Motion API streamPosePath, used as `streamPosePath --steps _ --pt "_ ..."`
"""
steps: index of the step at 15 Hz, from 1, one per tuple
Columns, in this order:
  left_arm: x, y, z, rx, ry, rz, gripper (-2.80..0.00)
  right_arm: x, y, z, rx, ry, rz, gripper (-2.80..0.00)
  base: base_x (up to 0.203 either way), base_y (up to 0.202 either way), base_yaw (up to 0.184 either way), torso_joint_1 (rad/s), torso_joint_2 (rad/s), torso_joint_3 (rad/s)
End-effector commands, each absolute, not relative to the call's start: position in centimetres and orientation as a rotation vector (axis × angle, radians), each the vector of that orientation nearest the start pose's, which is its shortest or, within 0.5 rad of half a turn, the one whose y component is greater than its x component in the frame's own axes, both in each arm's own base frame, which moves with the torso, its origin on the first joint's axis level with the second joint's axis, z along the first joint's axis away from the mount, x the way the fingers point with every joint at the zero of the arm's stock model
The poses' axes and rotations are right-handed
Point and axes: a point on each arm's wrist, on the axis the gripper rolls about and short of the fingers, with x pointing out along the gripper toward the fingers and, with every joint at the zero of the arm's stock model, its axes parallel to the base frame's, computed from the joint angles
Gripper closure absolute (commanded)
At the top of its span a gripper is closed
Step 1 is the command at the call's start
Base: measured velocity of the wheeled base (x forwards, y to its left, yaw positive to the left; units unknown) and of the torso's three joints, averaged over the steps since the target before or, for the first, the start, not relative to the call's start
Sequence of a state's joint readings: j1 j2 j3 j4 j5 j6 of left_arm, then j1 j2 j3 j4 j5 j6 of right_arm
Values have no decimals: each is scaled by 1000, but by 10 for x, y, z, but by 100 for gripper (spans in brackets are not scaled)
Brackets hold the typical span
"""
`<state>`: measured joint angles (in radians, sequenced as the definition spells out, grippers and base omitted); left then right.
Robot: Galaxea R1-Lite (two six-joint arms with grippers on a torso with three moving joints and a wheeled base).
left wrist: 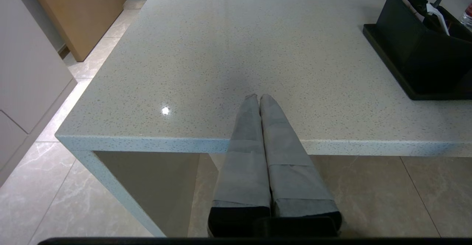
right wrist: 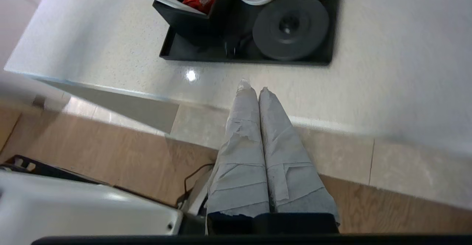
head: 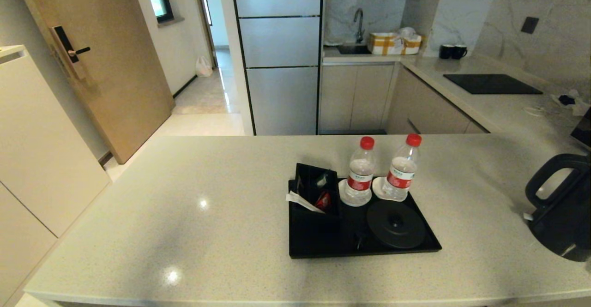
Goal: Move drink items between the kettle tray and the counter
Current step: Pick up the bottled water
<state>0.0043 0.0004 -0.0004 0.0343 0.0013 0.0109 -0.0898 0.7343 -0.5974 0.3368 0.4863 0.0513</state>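
Note:
The black kettle tray lies mid-counter with its round kettle base bare. Two clear water bottles with red caps stand on white coasters at the tray's back. The dark kettle stands on the counter at the far right, off the tray. My left gripper is shut and empty over the counter's near left part, left of the tray. My right gripper is shut and empty at the counter's front edge, short of the tray and base. Neither arm shows in the head view.
A black box of sachets sits on the tray's left side. Behind, a side counter carries a black hob and two black mugs. The counter's front edge drops to tiled floor.

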Motion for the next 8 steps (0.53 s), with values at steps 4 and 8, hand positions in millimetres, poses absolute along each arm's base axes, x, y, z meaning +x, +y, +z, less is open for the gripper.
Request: streamPosePath --steps 4,8 --pt "-23 0 72 12 34 6 0 141 31 186 142 602 599 0 0 0 0 0 0 0" --pt "-23 0 72 11 34 6 0 203 61 169 150 575 565 0 0 0 0 0 0 0"
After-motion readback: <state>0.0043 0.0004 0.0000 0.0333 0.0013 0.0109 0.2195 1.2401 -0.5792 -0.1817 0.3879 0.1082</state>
